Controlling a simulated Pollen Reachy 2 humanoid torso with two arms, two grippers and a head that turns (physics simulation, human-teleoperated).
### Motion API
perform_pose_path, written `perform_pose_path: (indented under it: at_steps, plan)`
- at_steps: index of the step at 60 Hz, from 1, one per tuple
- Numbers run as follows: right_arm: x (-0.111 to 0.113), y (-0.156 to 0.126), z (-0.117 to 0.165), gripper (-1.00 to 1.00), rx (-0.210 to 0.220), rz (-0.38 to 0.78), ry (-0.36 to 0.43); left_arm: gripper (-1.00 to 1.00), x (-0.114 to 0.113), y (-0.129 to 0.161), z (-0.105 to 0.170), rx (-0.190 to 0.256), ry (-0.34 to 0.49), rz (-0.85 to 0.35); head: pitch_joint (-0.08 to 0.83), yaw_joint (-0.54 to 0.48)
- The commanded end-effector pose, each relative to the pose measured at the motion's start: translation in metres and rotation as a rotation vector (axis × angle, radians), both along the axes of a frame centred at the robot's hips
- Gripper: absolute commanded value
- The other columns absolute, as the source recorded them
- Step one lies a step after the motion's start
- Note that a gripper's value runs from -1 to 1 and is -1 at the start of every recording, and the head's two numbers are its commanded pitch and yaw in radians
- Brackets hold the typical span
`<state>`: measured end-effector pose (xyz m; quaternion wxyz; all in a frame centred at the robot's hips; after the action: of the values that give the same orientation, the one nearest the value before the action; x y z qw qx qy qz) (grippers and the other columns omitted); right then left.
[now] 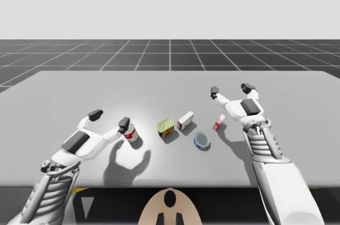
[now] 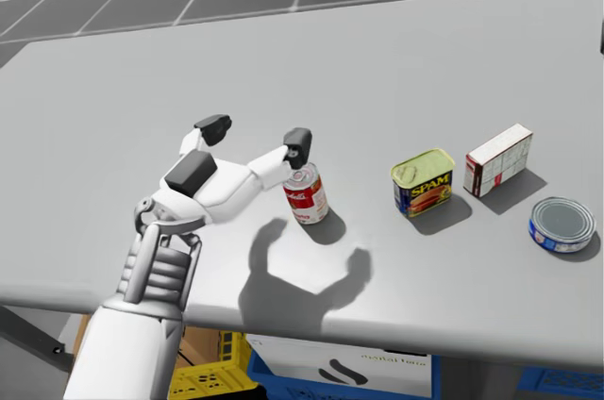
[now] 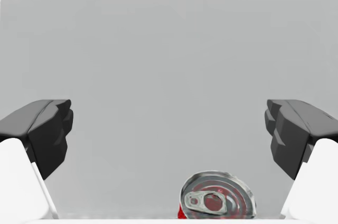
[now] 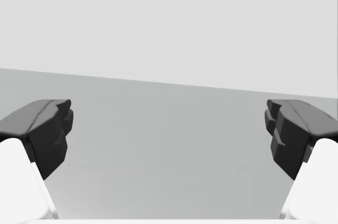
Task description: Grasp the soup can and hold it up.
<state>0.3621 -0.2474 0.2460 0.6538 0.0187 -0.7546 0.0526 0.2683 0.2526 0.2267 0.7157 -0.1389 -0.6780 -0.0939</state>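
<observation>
1. The soup can [image 2: 306, 194] stands upright on the grey worktop [image 1: 79, 87], red and white, pull-tab lid facing up, close to the robot's edge.
2. The robot's left hand [image 2: 255, 133] hovers above that can, fingers spread wide and nothing between them. It grips nothing.
3. From the head camera, one dark fingertip [image 2: 298, 141] hangs right over the can's lid. Whether it touches the metal, I cannot tell. The other fingertip sits well out to the can's left.
4. From the left wrist camera, the left hand [image 3: 169, 131] shows both fingers far apart. The soup can [image 3: 218, 201] lies under it, low between them and nearer one finger.
5. From the high camera, the left hand [image 1: 109, 119] is tilted over the soup can [image 1: 130, 133], its shadow falling on the robot's side of the can.
6. The nearest neighbour on the can's right is a yellow-green rectangular can [image 2: 424, 183], apart from it.
7. Beyond that, further right of the soup can, stands a white-and-red box [image 2: 498, 160], then a flat blue round can [image 2: 562, 225] lying low.
8. Further right again is a small red box [image 1: 219, 122].
9. The right hand [image 1: 231, 90] is well away from the soup can, past all those groceries, raised off the worktop.
10. From the right wrist camera, the right hand [image 4: 169, 131] is spread just as wide and holds nothing.
</observation>
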Motion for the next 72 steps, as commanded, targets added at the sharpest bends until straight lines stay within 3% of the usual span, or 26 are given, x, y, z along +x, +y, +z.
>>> perform_pose_path:
  at_steps: [1,11,23,48,61,63,65,66,72]
  plan:
    - [0.0,-0.001,0.001,-1.0,0.002,-0.001,-0.004,-1.0,-0.03,0.001,-0.026,0.022,0.061,-0.041,0.667,0.3]
    - [0.0,-0.002,0.003,-1.0,0.006,0.0,-0.012,-1.0,-0.042,0.0,-0.067,0.051,0.12,-0.045,0.669,0.31]
    - [-0.002,-0.002,0.006,-1.0,0.001,-0.001,-0.028,-1.0,-0.028,-0.006,-0.093,0.071,0.186,-0.038,0.67,0.32]
    - [-0.003,-0.002,0.007,-1.0,-0.003,-0.006,-0.038,-1.0,0.012,-0.033,-0.092,0.071,0.212,-0.032,0.674,0.32]
    - [-0.003,-0.003,0.008,-1.0,-0.001,-0.006,-0.039,-1.0,0.019,-0.041,-0.088,0.05,0.208,-0.032,0.671,0.32]
    - [-0.003,-0.003,0.008,-1.0,0.0,-0.006,-0.039,-0.88,0.018,-0.042,-0.088,0.051,0.202,-0.026,0.67,0.32]
    - [-0.004,-0.003,0.008,-1.0,0.0,-0.006,-0.039,-0.48,0.017,-0.042,-0.089,0.051,0.199,-0.023,0.669,0.32]
    - [-0.004,-0.003,0.008,-1.0,0.0,-0.006,-0.039,0.94,0.017,-0.042,-0.089,0.053,0.201,-0.028,0.667,0.32]
    - [-0.004,-0.002,0.008,-1.0,-0.001,-0.006,-0.039,1.0,0.015,-0.042,-0.091,0.059,0.201,-0.027,0.658,0.33]
